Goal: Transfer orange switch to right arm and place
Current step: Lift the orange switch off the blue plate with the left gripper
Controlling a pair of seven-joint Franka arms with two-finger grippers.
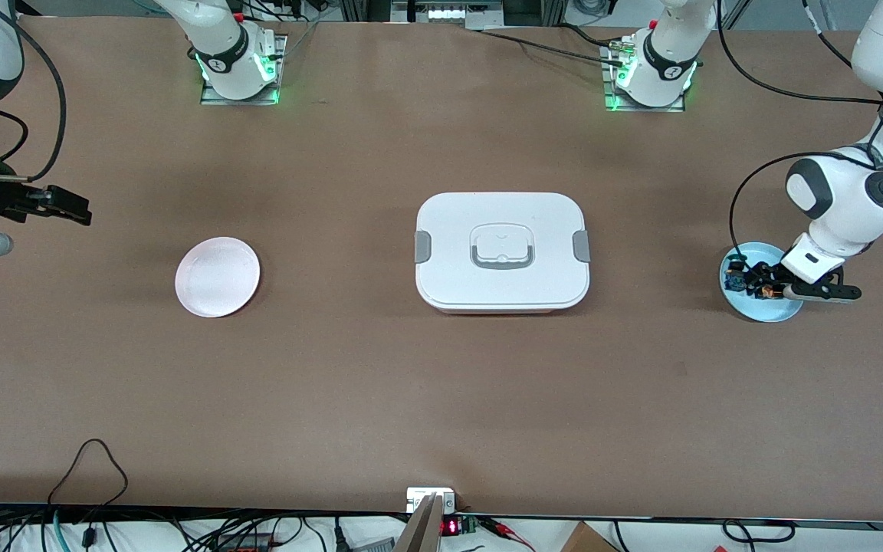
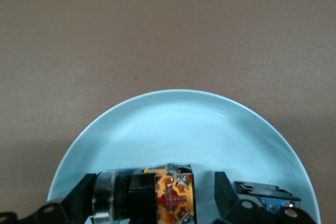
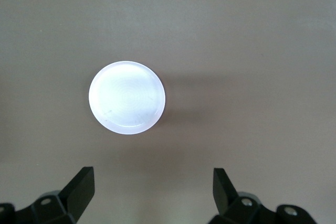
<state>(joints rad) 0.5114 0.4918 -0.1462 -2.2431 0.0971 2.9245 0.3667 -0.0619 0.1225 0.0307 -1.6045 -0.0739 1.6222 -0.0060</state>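
The orange switch [image 2: 157, 198] lies on its side in a light blue plate [image 2: 178, 124] at the left arm's end of the table [image 1: 765, 290]. It has a black body, a silver ring and an orange contact end. My left gripper [image 2: 155, 187] is down in the plate [image 1: 785, 310] with its fingers open around the switch. One finger is close against the silver ring end, and the other stands a gap away from the orange end. My right gripper [image 1: 77, 208] is open and empty, up over the table at the right arm's end, and the arm waits there.
A small blue-and-green switch [image 2: 262, 192] lies in the same blue plate, beside the orange one. A white plate [image 1: 218, 276] stands toward the right arm's end and shows in the right wrist view [image 3: 126, 97]. A closed white lunch box [image 1: 449, 230] sits mid-table.
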